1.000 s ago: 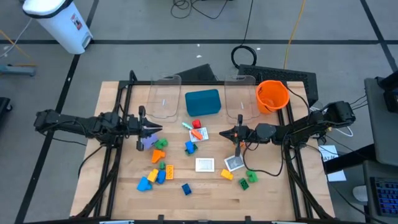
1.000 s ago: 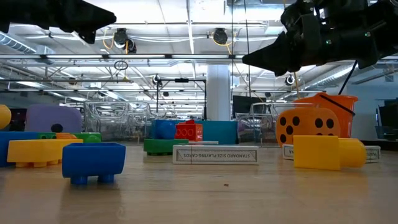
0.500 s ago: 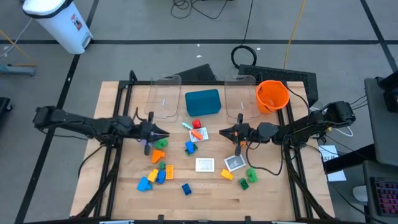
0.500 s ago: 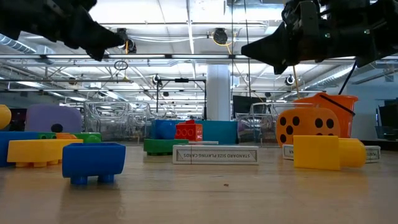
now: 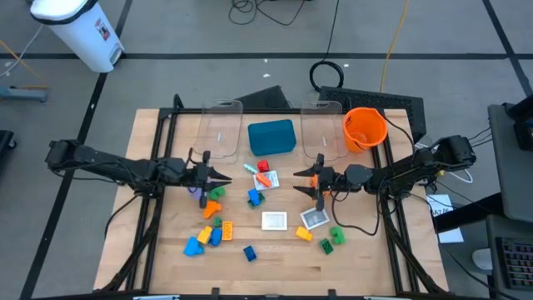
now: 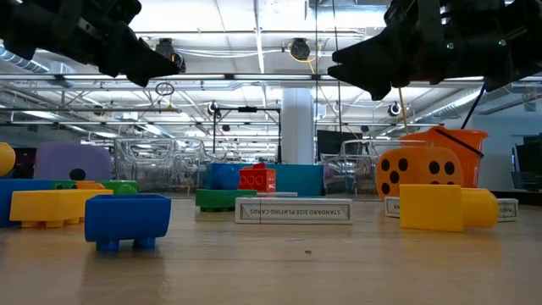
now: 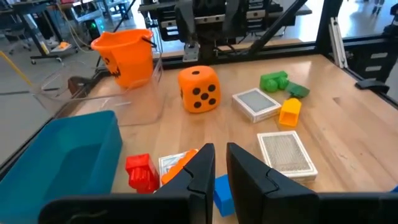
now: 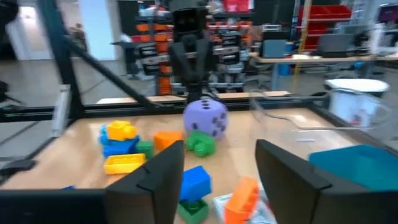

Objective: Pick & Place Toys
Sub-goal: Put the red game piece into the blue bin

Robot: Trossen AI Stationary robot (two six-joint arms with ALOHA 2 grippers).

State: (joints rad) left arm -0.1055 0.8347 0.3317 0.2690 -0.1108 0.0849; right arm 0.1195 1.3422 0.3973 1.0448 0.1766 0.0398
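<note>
Meanwhile, right gripper hovers spread and empty above the orange dotted die — best centred before descending; left gripper nearly closed, empty, above the purple die.

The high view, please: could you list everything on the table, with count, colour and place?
Building bricks: many; red, blue, green, yellow, orange; scattered mid-table, mostly toward the front left.
Purple die: one, beside the left gripper.
Orange die: one, black dots, below the right gripper.
Picture cards: at least two, white, front centre.
Teal tray: one, back centre.
Clear bins: two, either side of the tray.
Orange bowl: one, back right.
Left gripper: nearly closed, over the left toys.
Right gripper: open, empty, over the right toys.
</note>
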